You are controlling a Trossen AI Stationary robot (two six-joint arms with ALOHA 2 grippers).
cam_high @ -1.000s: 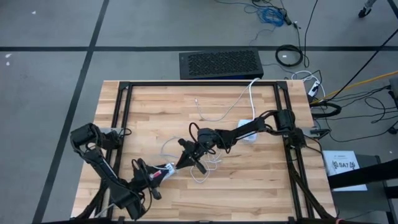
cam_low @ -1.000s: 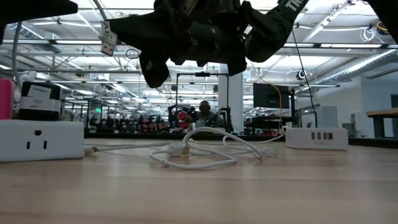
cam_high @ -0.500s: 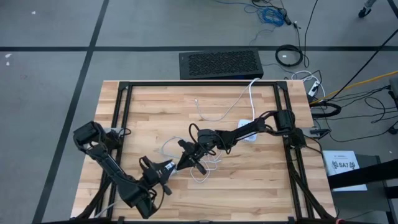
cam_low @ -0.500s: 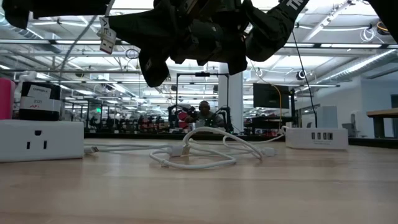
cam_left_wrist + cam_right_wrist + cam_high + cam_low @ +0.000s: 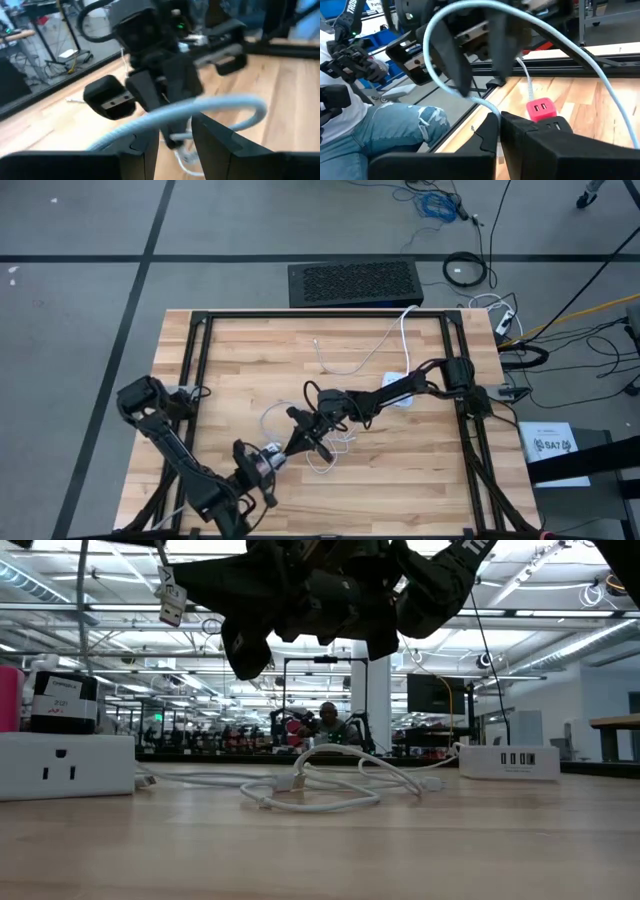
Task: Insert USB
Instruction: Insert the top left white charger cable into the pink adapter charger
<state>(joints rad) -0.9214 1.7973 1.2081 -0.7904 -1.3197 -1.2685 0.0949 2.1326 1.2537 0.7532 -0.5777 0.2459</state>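
A white cable (image 5: 432,45) ends in a silver USB plug (image 5: 172,602), which hangs upright well above the table. My right gripper (image 5: 496,116) is shut on this cable over the table's middle (image 5: 298,438). From there the cable rises in a loop (image 5: 215,102) and falls to a slack coil (image 5: 322,455) lying on the wood. My left gripper (image 5: 176,132) is open at the near left (image 5: 268,460), facing the right gripper. The loop crosses just past its fingertips; whether it touches them I cannot tell. My right gripper pinches the white cable (image 5: 491,106) between its two shut fingers, close to the plug end. The fingers lie about level and point toward the table's near left. The plug hangs beside the fingertips, clear of the table. The fingers hide the exact spot.
A pink charger (image 5: 542,110) with two USB ports and a black adapter (image 5: 60,700) sit on a white power strip (image 5: 60,765) at the near left. A white USB hub (image 5: 510,761) lies right of centre. A black frame (image 5: 195,380) borders the table.
My left gripper has risen out of the low view's top, rolled about its own line and edged toward my right gripper. The plug has kept its place and tipped slightly more upright.
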